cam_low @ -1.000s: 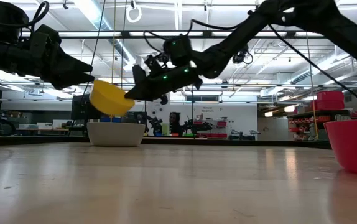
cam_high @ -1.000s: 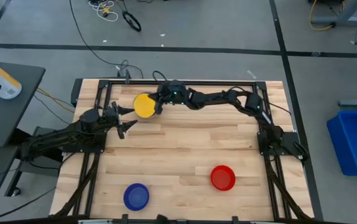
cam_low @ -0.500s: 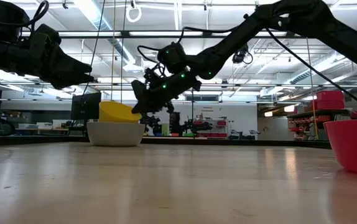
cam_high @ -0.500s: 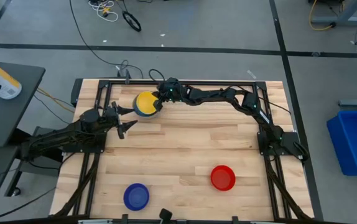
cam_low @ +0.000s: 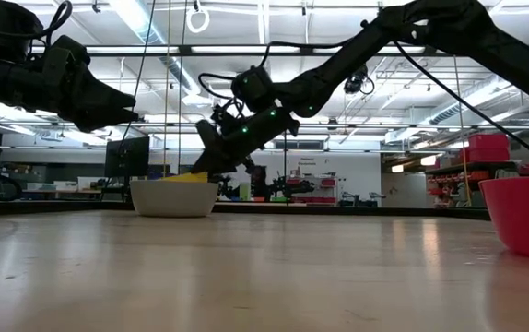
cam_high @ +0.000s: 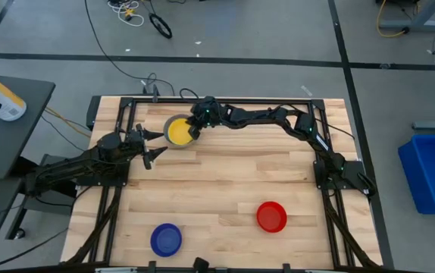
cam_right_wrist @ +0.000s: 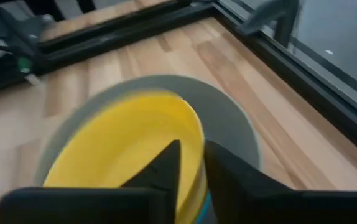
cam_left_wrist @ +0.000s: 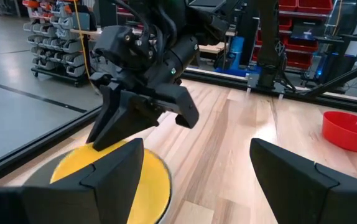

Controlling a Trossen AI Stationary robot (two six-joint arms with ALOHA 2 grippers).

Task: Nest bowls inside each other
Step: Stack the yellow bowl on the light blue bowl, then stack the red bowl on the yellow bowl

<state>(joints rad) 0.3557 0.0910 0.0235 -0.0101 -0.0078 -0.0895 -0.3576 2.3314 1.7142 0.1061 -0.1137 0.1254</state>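
Right end effector [cam_high: 195, 127] straddles the yellow bowl's [cam_high: 178, 132] rim, fingers slightly parted; that bowl sits nested in the grey bowl [cam_high: 167, 123]. Left end effector [cam_high: 155, 146], just beside, hangs open and empty.

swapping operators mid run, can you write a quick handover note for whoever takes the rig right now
Right gripper: at the yellow bowl's rim, fingers either side of it, just parted; treat it as not yet let go.
Left gripper: open, empty, waiting beside the stack.
Done: yellow bowl sits in the grey bowl at the table's far side; a blue edge shows beneath it.
Left: red bowl and dark blue bowl, both loose on the near side.
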